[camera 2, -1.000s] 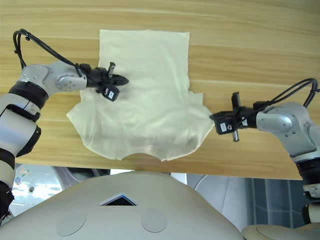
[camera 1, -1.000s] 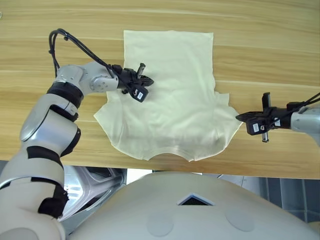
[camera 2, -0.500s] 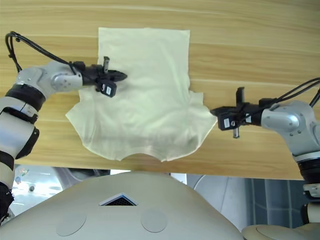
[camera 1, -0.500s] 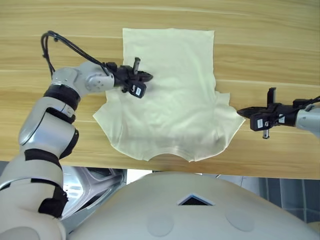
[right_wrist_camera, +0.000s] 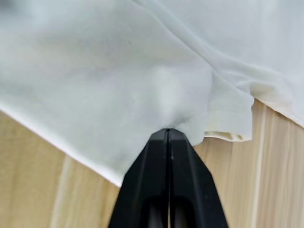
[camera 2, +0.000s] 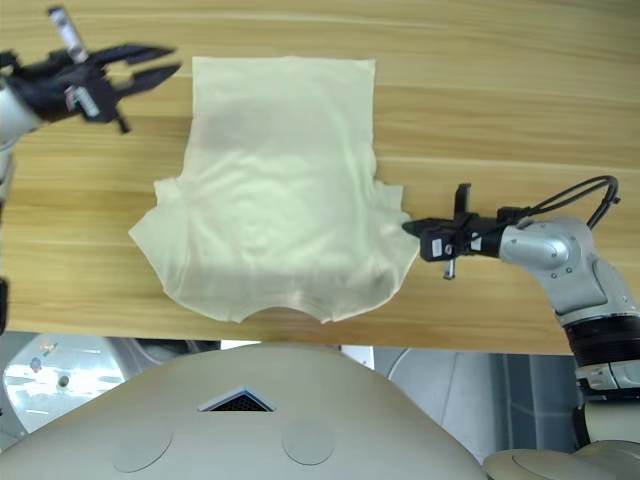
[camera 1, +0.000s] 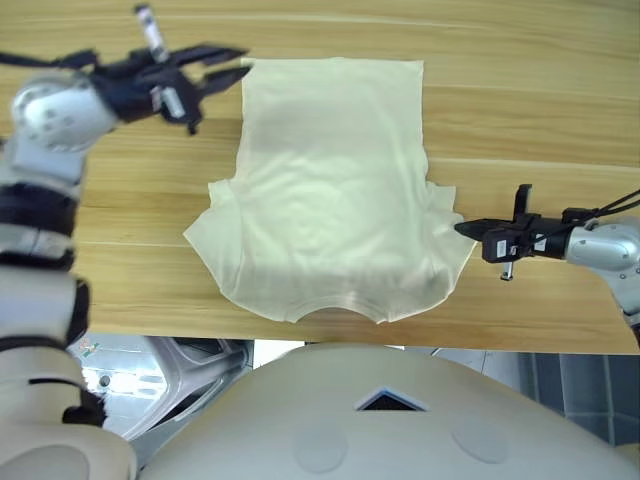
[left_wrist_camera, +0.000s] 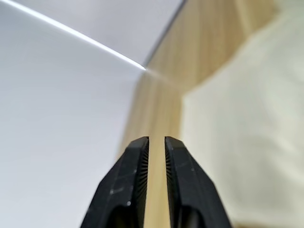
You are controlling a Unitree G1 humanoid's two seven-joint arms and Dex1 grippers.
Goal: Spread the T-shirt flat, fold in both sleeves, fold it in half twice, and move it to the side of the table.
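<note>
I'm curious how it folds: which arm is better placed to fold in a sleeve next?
Right. The right gripper is closed at the right sleeve, seemingly pinching it. The left gripper hangs open by the shirt's far corner, away from the left sleeve.

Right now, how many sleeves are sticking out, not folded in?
2: the left sleeve juts out on the robot's left, the right sleeve on its right, with the right gripper at its edge.

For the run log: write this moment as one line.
T-shirt: flat on table, sleeves unfolded | left gripper: open, near far left corner | right gripper: shut on T-shirt's right sleeve
</note>
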